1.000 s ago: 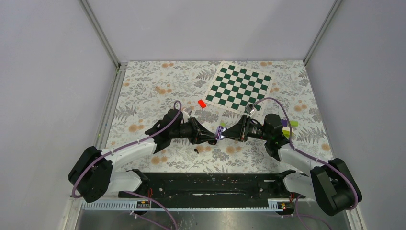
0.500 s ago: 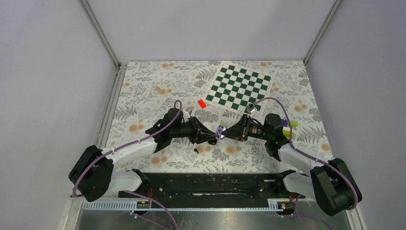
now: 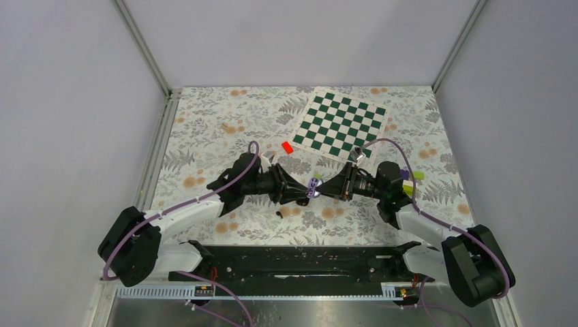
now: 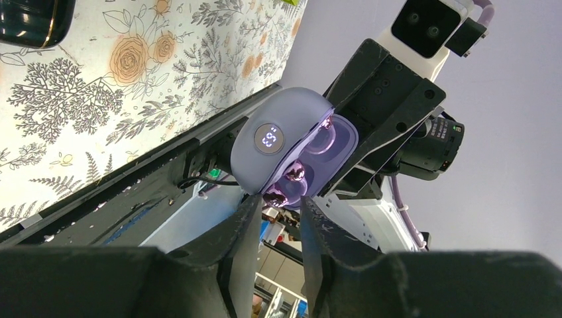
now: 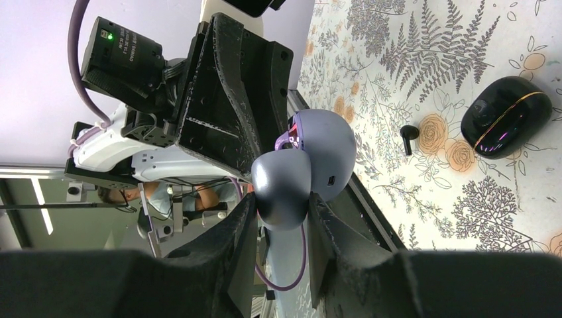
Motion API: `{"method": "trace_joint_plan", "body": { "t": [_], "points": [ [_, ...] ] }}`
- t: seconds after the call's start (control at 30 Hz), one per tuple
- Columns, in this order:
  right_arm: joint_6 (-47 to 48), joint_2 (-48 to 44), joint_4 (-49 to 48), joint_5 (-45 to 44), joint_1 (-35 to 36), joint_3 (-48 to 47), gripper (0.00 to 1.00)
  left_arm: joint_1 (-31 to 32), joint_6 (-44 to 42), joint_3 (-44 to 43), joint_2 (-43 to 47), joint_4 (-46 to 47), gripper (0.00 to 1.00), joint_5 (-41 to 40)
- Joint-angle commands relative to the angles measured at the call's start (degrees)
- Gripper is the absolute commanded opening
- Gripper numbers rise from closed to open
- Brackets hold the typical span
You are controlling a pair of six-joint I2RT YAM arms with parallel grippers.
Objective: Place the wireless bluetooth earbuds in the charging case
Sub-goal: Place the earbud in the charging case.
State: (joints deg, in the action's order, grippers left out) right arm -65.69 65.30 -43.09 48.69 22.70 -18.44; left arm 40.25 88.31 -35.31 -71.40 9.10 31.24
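Note:
My right gripper (image 5: 281, 199) is shut on one half of an open lilac charging case (image 5: 326, 154) and holds it in the air above the mat (image 3: 313, 185). In the left wrist view the case (image 4: 272, 142) shows a lit display and glossy purple earbuds (image 4: 293, 173) in its sockets. My left gripper (image 4: 281, 202) is slightly open, its tips at the case's lower edge, with one purple earbud (image 4: 275, 197) just beyond them. A glossy black case (image 5: 505, 124) and a black earbud (image 5: 409, 137) lie on the floral mat below.
A green-and-white chessboard mat (image 3: 341, 122) lies at the back right. A red block (image 3: 287, 147) sits just left of its front-left corner and a lime-green block (image 3: 416, 176) beside the right arm. The black earbud also shows in the top view (image 3: 279, 214).

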Motion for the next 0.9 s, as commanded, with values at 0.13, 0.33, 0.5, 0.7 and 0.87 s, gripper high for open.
{"method": "trace_joint_plan", "body": {
  "t": [0.13,0.33,0.5,0.7,0.87],
  "points": [
    [-0.2,-1.1,-3.0,0.7,0.1,-0.8,0.00,0.0,-9.4,-7.2,3.4,-14.4,0.35,-6.9],
    [3.7,-2.4,8.0,-1.3,0.1,-2.3,0.00,-0.1,-20.1,-14.0,7.1,-28.5,0.37,-15.0],
    [3.7,-3.5,9.5,-1.5,0.1,-2.8,0.00,0.3,-27.8,-17.3,7.0,-32.8,0.35,-17.8],
    [5.2,-3.6,14.5,-3.1,0.1,-3.5,0.00,4.3,-36.9,-22.3,6.6,-38.4,0.33,-24.3],
    [7.4,-4.2,20.7,-4.7,0.1,-4.4,0.00,7.9,-42.8,-25.6,4.6,-41.4,0.33,-27.1]
  ]
}}
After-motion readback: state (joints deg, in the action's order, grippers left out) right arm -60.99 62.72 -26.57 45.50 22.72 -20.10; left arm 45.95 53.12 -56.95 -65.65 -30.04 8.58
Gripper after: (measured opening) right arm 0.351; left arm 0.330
